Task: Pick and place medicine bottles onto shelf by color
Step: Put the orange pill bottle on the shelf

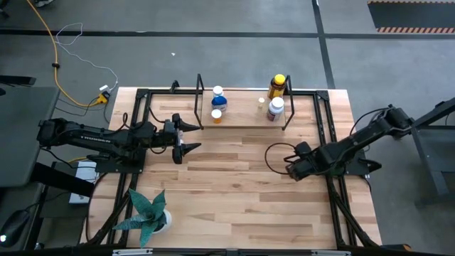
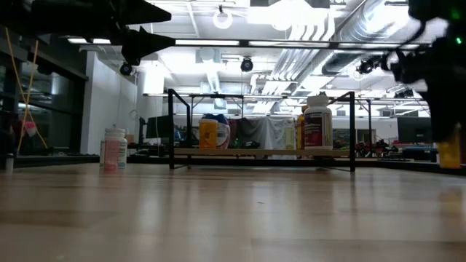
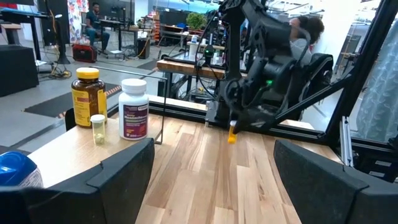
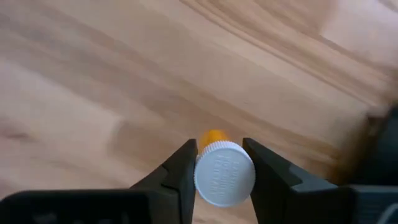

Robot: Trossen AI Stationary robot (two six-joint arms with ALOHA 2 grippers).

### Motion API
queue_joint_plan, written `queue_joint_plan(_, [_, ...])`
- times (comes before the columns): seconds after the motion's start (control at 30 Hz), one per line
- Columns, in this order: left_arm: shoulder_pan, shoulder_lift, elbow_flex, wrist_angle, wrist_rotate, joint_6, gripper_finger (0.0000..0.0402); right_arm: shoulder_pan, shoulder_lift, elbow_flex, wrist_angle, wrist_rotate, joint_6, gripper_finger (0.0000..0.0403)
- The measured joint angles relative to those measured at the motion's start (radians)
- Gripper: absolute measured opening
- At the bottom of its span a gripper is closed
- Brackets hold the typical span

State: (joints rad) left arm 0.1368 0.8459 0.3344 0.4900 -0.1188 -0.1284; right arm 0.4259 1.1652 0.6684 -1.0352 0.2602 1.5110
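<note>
The shelf [image 1: 244, 112] stands at the table's far middle. On it are a blue bottle with a white cap [image 1: 218, 101], a small orange vial [image 1: 216, 116], an amber bottle with a yellow cap [image 1: 277, 85], a white bottle [image 1: 276, 109] and a tiny vial [image 1: 261, 101]. My right gripper [image 1: 290, 166] is right of the table's centre, shut on an orange vial with a white cap [image 4: 224, 173]. My left gripper [image 1: 188, 139] hovers open and empty left of the shelf's near left corner. My right gripper pinches the vial's white cap [image 4: 204, 179] between its two fingers, one on each side. The fingers point down from above. The vial stands upright below them, its orange body [image 3: 231, 134] close to the tabletop; whether it touches the wood I cannot tell.
A potted green plant [image 1: 148, 213] stands at the table's near left corner. Black frame rails [image 1: 323, 121] run along the table's sides. In the low view a white bottle with a pink label [image 2: 114, 149] stands on the table left of the shelf. Bare wood lies between the arms.
</note>
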Motion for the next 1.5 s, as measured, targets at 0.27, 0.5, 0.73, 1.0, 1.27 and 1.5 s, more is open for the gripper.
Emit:
queue_joint_plan(0.27, [0.000, 0.000, 0.000, 0.000, 0.000, 0.000, 0.0321, -0.049, 0.000, 0.160, 0.254, 0.116, -0.354, 0.0109])
queue_joint_plan(0.5, [0.000, 0.000, 0.000, 0.001, 0.000, -0.003, 0.0321, -0.262, 0.112, 0.335, 0.347, 0.125, -0.739, 0.0110])
queue_joint_plan(0.73, [0.000, 0.000, 0.000, 0.001, -0.006, 0.000, 0.0321, -0.480, 0.375, 0.677, 0.180, 0.105, -1.045, 0.0110])
queue_joint_plan(1.0, [0.000, 0.000, 0.000, 0.001, -0.006, 0.000, 0.0321, -0.682, 0.614, 0.915, 0.019, 0.101, -1.126, 0.0110])
queue_joint_plan(1.27, [0.000, 0.000, 0.000, 0.000, -0.007, 0.000, 0.0321, -0.797, 0.725, 0.919, 0.005, 0.058, -1.083, 0.0110])
queue_joint_plan(1.5, [0.000, 0.000, 0.000, 0.000, -0.008, 0.000, 0.0321, -0.829, 0.739, 0.919, 0.009, 0.058, -1.019, 0.0110])
